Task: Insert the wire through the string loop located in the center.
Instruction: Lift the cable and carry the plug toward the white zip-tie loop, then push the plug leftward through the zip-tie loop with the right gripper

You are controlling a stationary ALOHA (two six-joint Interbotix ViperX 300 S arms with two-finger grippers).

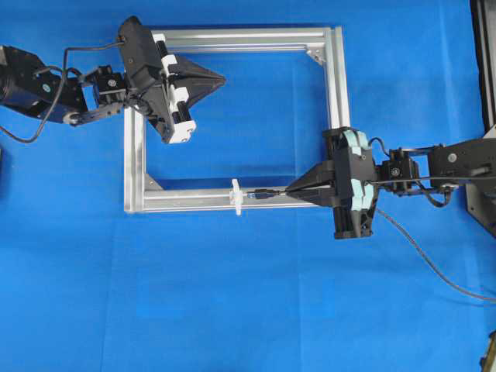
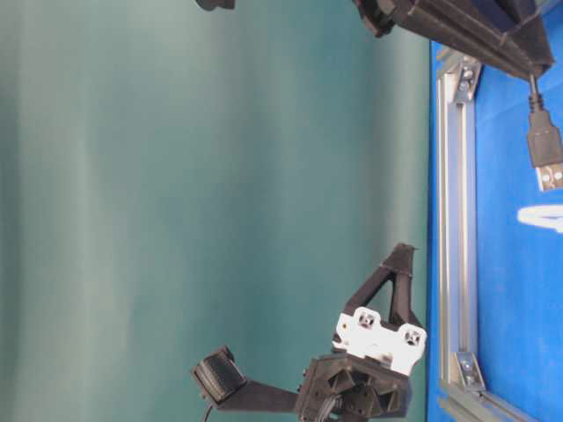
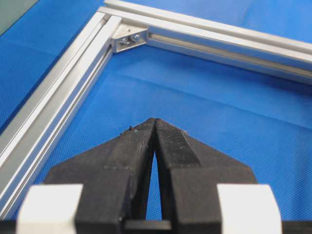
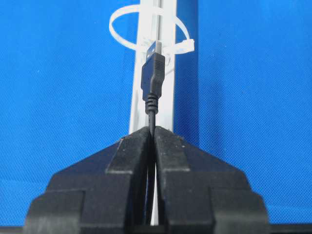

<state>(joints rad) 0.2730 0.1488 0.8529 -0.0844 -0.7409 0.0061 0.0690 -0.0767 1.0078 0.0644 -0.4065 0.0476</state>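
A: Start with the big things. What lies where?

B: A silver frame lies flat on the blue tabletop. The left gripper hangs over the frame's upper left part, jaws pressed together on nothing, well apart from the work. The right gripper sits at the lower rail, far nearer.

A: And the wire?

B: The wire is pinched in the right jaws just behind its plug, which sticks straight out ahead of them. Its long axis runs along the lower rail, metal tip leading.

A: So where is the string loop from there?

B: The string loop stands upright on the rail's middle, directly ahead of the tip, its opening facing the plug. The tip is just short of it, seemingly not yet through. I judge a straight push along the rail should thread it.
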